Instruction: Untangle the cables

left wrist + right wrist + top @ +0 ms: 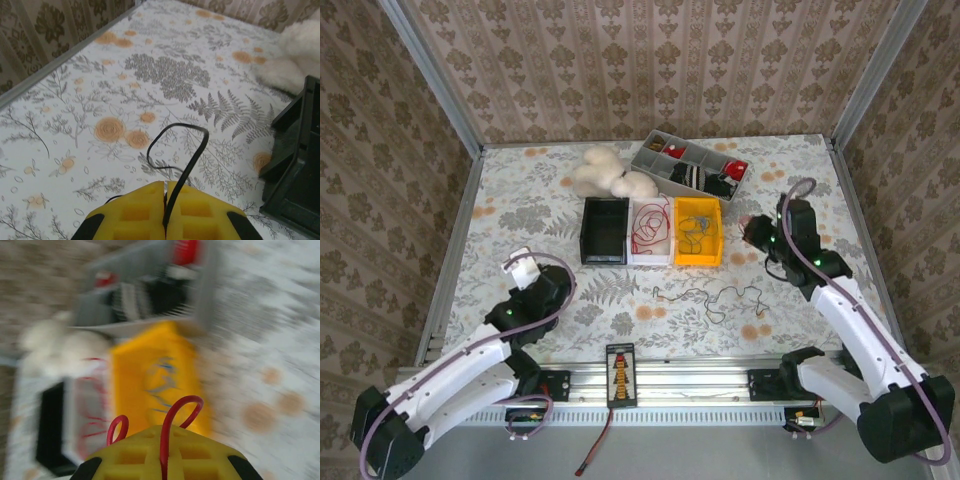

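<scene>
Starting at the left, the left gripper [165, 187] hangs low over the flower-patterned table [520, 190], its yellow fingers [135, 212] pressed together. A black wire loop [177, 145] rises from the seam between them; whether it is pinched or fixed there I cannot tell.

Further right, three bins stand touching in a row. The black bin [604, 257] comes first. Next is the white bin [651, 259], holding the red cable [650, 228]. Last is the yellow bin [698, 261], holding the blue cable [696, 232]. The black cable [715, 296] lies strung out on the table just in front of the yellow bin.

A black strip [620, 375] on the near rail carries orange marks too small to read.

At the right, the right gripper [164, 432] is also closed, and a red wire loop [180, 412] stands out of its seam in a blurred view.
</scene>
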Tool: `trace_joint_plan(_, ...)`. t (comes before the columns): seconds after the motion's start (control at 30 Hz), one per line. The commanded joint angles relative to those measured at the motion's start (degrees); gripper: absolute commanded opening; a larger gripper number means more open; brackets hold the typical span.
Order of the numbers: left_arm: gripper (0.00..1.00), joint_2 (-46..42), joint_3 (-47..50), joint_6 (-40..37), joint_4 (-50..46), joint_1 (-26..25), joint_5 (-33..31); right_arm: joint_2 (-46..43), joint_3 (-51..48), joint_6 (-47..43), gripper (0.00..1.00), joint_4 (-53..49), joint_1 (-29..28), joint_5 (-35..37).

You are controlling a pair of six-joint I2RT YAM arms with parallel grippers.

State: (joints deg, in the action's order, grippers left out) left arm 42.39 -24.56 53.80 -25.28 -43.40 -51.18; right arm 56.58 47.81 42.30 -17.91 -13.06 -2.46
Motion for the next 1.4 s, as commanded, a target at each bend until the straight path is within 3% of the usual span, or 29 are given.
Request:
trace_joint_plan(0.0, 0.00, 2.7, -1.3, 8.6, 1.3, 0.2, 2.5, 5.1, 4.4, -2.0, 0.04, 11.1, -3.4, -12.3)
trace_joint_plan(0.13, 0.00, 6.7, -1.3, 13.0, 3.3, 0.2, 4.5, 15.8, 9.0, 4.0, 0.04, 24.2, -9.7, -26.9)
trace_joint_plan(0.33, 0.00, 10.1, -3.9, 9.8, 2.4, 0.2, 5.3, 33.4, 17.4, 13.9, 0.05, 39.9, -17.2, -39.8)
trace_joint_plan(0.9, 0.00, 13.8, -4.6, 8.3, 3.6, 0.2, 6.5, 56.6, 25.2, 24.6, 0.04, 48.0, -16.7, -44.2)
trace_joint_plan(1.13, 0.00, 15.6, -5.5, 7.6, 3.6, 0.2, 6.6, 58.2, 23.6, 23.7, 0.05, 43.1, -15.6, -42.0)
trace_joint_plan(1.37, 0.00, 15.4, -5.3, 8.2, 3.6, 0.1, 6.9, 54.6, 27.9, 7.8, 0.06, 15.0, -15.2, -30.4)
